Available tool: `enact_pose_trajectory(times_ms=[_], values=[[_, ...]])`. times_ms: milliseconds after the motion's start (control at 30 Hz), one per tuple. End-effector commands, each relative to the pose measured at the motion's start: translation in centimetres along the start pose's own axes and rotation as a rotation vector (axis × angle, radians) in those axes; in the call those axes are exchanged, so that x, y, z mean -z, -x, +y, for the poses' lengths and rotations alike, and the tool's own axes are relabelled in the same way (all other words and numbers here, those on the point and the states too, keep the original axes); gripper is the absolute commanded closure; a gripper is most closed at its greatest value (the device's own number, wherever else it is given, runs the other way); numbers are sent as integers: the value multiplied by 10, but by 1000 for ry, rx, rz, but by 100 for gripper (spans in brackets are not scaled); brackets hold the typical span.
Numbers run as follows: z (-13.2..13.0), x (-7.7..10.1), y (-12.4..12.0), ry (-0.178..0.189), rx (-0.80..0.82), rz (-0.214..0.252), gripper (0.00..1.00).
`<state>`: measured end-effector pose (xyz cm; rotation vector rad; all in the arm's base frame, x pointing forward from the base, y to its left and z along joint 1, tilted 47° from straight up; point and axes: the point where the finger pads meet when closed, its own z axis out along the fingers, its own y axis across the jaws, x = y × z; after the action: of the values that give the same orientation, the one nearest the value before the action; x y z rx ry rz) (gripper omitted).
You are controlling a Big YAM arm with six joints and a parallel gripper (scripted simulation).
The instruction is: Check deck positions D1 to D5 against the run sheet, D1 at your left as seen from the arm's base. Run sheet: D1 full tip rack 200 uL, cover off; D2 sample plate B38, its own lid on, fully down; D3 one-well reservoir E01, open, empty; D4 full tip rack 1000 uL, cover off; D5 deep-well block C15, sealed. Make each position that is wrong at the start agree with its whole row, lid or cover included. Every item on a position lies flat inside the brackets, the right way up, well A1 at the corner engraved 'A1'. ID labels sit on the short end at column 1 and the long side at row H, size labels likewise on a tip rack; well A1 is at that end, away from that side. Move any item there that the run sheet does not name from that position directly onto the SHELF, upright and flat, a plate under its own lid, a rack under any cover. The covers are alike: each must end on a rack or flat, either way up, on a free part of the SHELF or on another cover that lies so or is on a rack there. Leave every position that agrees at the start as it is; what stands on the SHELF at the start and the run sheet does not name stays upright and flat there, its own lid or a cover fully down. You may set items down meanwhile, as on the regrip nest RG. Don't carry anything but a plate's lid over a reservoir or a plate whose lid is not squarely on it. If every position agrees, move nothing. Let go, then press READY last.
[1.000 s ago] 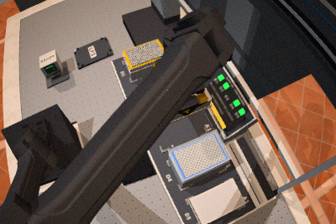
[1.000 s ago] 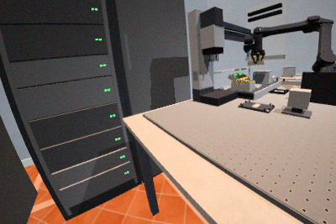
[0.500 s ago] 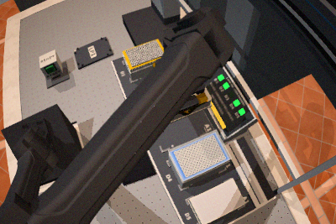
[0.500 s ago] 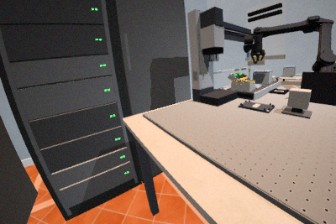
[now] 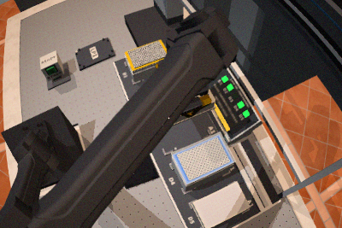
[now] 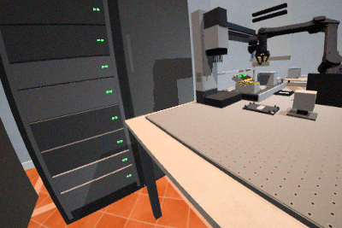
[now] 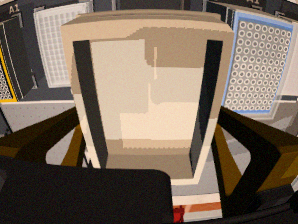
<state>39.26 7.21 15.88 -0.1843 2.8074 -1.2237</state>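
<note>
My gripper (image 7: 148, 110) (image 6: 262, 59) is shut on a beige open tray that looks like the one-well reservoir (image 7: 153, 50), its fingers on the two long sides. It hangs above the deck row. In the wrist view a white well plate (image 7: 60, 32) lies to its left and the blue-framed tip rack (image 7: 260, 63) (image 5: 203, 158) to its right. The position under it is hidden. A yellow-framed tip rack (image 5: 145, 54) (image 7: 5, 86) stands at the row's left end, uncovered. A beige flat-topped block (image 5: 220, 204) sits at D5. In the top view the arm hides the gripper and the middle positions.
The READY box (image 5: 50, 66) (image 6: 304, 102) and a dark flat nest (image 5: 95, 53) (image 6: 263, 109) stand to the left. A tall pipetting tower (image 6: 214, 57) stands at the back.
</note>
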Motion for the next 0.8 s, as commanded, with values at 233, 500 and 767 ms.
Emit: enact_pose_trajectory(times_ms=[233, 500, 767], values=[[-3, 12, 9, 12, -17, -31, 100], [-3, 12, 9, 12, -17, -31, 100], [-4, -8, 4, 5, -11, -12, 100]])
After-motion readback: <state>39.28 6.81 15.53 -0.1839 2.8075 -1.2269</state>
